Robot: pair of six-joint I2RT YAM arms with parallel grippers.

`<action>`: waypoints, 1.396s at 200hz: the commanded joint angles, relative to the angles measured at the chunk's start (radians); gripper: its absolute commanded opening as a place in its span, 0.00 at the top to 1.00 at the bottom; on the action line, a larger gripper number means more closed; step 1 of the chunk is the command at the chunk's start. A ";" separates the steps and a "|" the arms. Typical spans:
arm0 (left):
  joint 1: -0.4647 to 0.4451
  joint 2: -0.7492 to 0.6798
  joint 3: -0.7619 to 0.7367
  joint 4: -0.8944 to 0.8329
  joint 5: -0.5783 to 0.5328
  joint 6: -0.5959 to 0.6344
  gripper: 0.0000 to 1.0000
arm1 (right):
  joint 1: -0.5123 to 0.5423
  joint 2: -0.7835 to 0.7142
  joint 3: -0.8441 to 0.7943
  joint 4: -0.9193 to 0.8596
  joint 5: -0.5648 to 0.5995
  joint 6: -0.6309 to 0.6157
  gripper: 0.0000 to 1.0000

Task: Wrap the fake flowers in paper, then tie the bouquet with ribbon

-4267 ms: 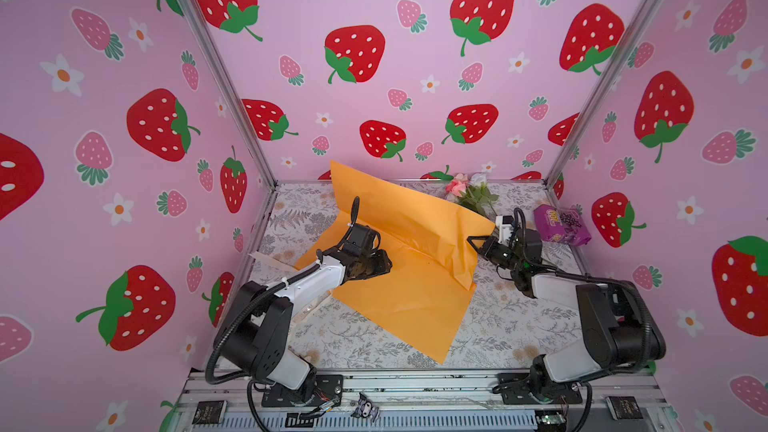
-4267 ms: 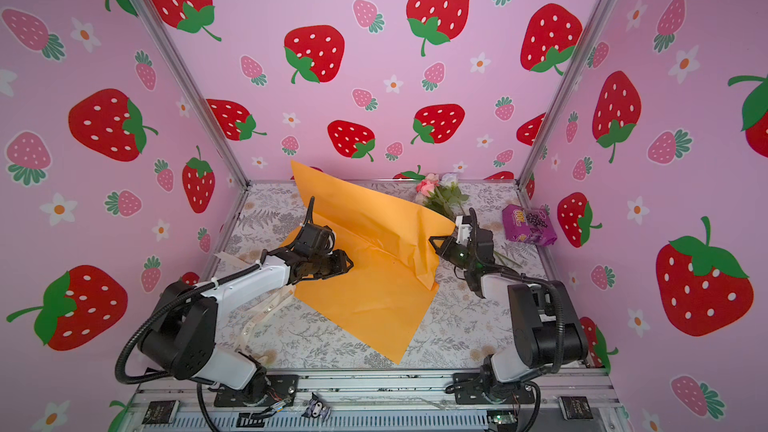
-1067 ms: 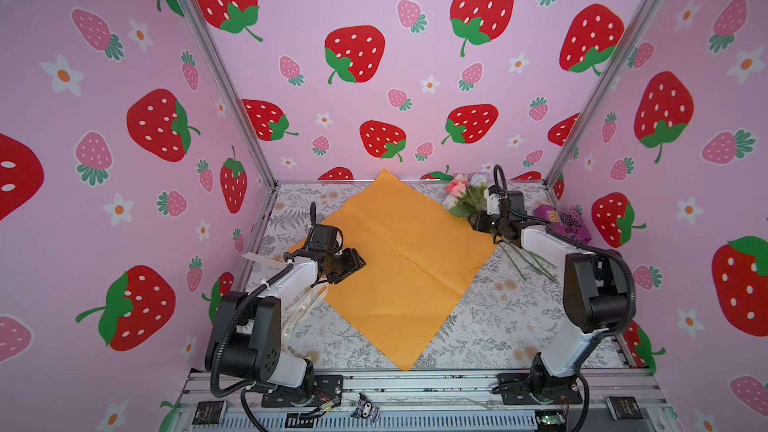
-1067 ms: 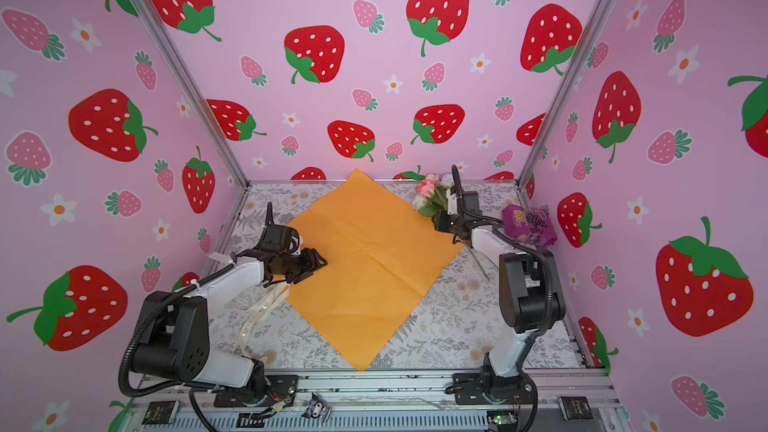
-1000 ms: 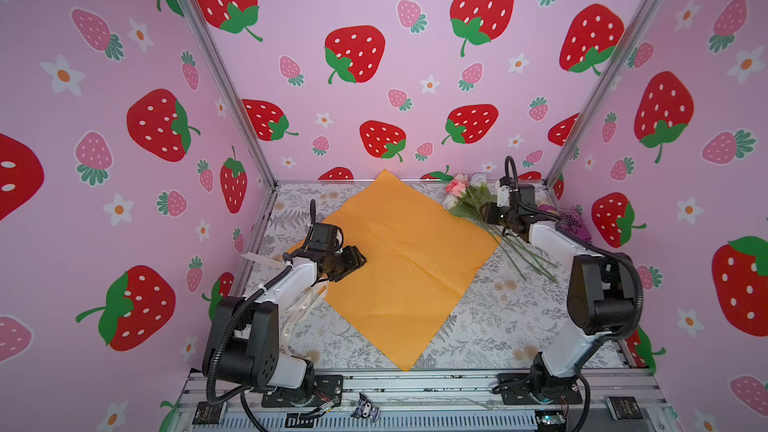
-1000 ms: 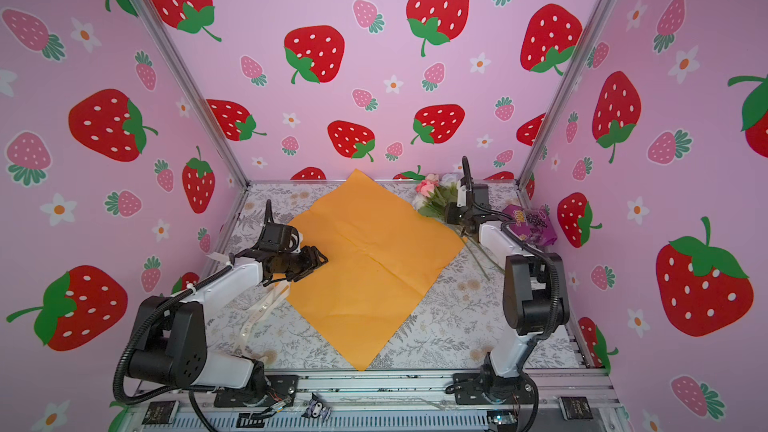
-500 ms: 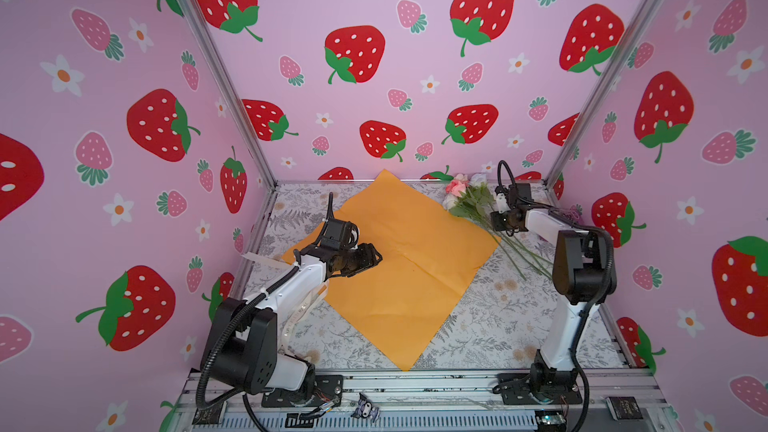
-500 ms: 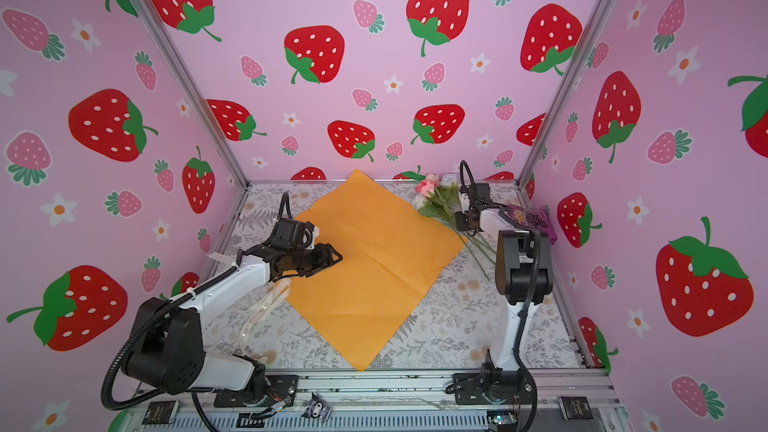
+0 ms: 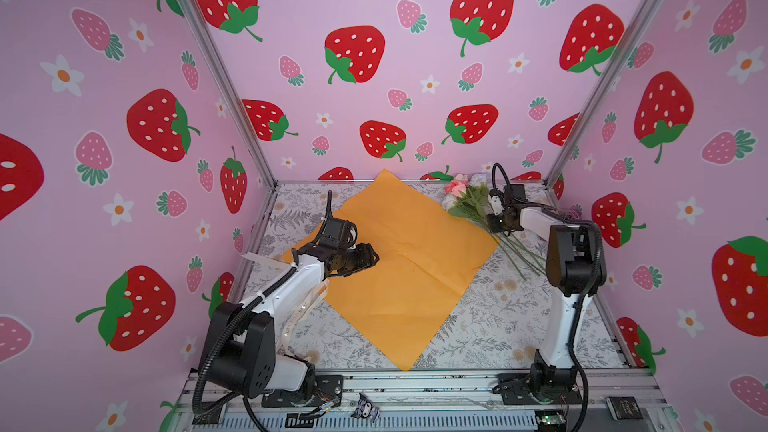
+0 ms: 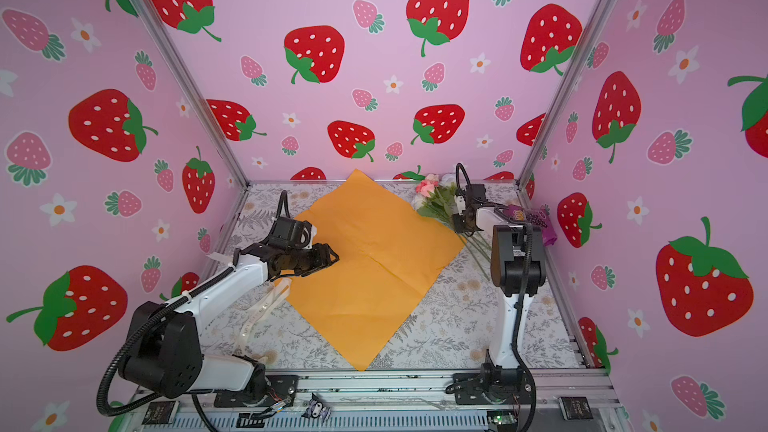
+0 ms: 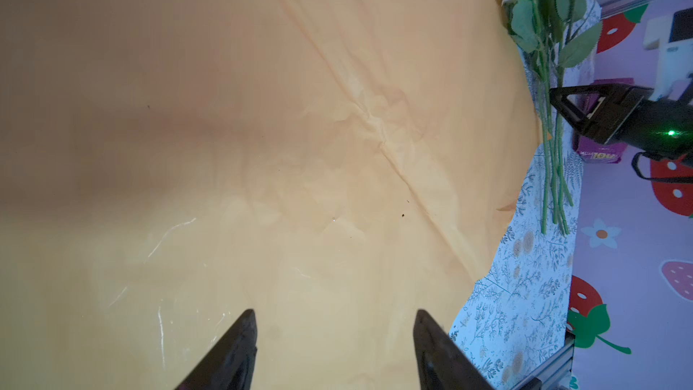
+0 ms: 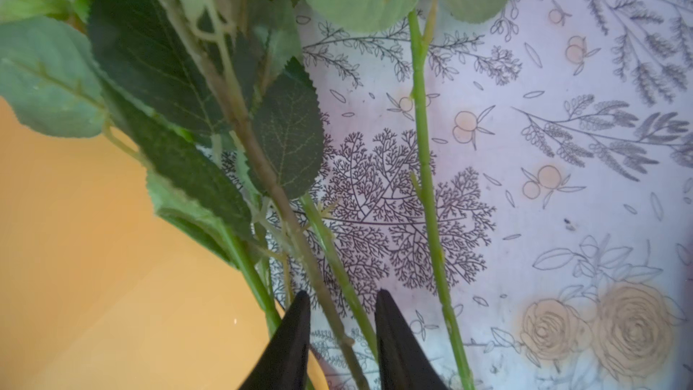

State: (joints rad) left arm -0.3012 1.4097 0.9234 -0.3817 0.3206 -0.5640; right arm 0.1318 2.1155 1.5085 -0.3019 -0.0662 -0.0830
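Orange glossy wrapping paper (image 9: 407, 268), a square sheet with a crease across its middle, lay flat as a diamond on the floral-printed table (image 9: 498, 317) in both top views. The bouquet of fake flowers (image 9: 467, 201) (pink and white roses on thin green leafy stems) lay at the table's far right. Its blooms were near the back wall, its leaves overlapped the paper's right edge, and its stems ran frontward over bare table. The right gripper (image 12: 343, 296) stood over the stems just below the leaves. Its jaws were narrowly apart astride two stems, and whether they pressed them could not be told. The left gripper (image 11: 333, 317) hovered over the paper's left part, jaws wide apart with nothing between them. A cream ribbon (image 10: 257, 309) lay beneath the left arm. A purple snack packet (image 10: 536, 218) lay behind the right arm.
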 commanded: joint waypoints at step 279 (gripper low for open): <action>0.189 -0.241 -0.125 -0.086 -0.110 -0.073 0.33 | 0.536 0.156 0.234 0.333 -0.422 1.092 1.00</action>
State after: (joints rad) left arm -0.1257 1.1961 0.8207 -0.4461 0.1745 -0.6327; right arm 0.6502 2.2189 1.6409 -0.0448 -0.5228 0.8261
